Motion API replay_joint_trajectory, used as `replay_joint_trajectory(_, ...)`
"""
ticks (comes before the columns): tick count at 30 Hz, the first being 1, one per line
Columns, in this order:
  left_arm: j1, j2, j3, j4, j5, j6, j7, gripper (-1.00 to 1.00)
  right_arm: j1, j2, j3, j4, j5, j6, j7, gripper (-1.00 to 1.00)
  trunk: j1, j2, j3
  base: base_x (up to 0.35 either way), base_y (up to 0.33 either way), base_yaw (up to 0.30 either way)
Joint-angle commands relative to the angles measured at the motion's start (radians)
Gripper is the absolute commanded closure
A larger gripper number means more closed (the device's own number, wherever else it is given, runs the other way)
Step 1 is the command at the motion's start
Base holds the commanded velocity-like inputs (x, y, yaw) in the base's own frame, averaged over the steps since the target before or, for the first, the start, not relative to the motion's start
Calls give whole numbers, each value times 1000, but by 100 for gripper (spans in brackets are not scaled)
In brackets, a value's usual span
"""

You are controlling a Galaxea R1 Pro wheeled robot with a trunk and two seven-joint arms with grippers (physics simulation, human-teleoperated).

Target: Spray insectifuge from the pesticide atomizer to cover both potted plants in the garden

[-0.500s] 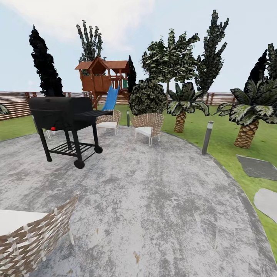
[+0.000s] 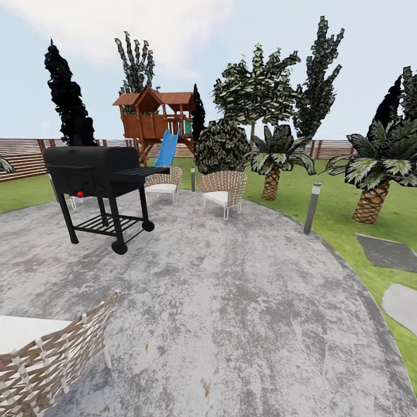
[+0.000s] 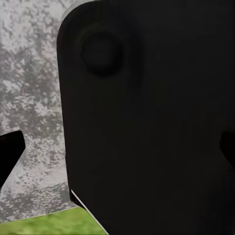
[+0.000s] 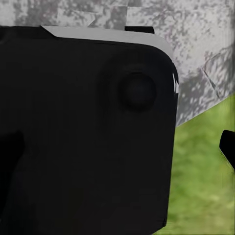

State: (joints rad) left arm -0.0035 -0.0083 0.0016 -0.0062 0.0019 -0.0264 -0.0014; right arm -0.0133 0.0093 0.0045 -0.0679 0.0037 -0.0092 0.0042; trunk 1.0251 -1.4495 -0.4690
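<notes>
Robot on round patio; grill near far left edge, wicker chairs beyond. Sprayer, potted plants not located. Pincer state: cannot tell, either arm. Sprayer likely light, rigid; grasp bottle body.

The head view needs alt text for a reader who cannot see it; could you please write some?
A round grey patio in a fenced garden, with a black barbecue grill at left and wicker chairs behind it. Beyond lie lawn, palms, dark trees and a wooden playhouse with a blue slide.
</notes>
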Motion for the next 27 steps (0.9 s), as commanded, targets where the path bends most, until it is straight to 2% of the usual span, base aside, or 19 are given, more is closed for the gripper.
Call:
replay_joint_trajectory(1, -1, 0, 0, 0, 0, -9, 0, -100, 0, -1, 1, -2, 1, -7, 0, -100, 0, 0, -1, 0, 0, 0)
replay_joint_trajectory(3, -2, 0, 0, -1, -2, -20, -1, -100, 0, -4, 2, -3, 1, -18, 0, -100, 0, 0, -1, 0, 0, 0)
replay_joint_trajectory(12, -39, 13, -6, -37, -12, -70, -2, -100, -1, -52, -3, -43, 1, -68, -1, -100, 0, 0, -1, 0, 0, 0)
replay_joint_trajectory(18, -46, 14, -5, -71, -13, -104, -2, -100, -2, -56, -4, -77, 0, -102, -1, -100, 0, 0, -1, 0, 0, 0)
replay_joint_trajectory(19, -46, 14, -5, -267, -13, -218, -2, -100, -2, -56, -4, -285, 0, -286, -1, -100, 0, 0, -1, 0, 0, 0)
replay_joint_trajectory(27, -52, 10, -6, -387, -12, -219, -2, -100, -9, -56, -6, -424, -3, -287, -1, -100, 0, 0, -1, 0, 0, 0)
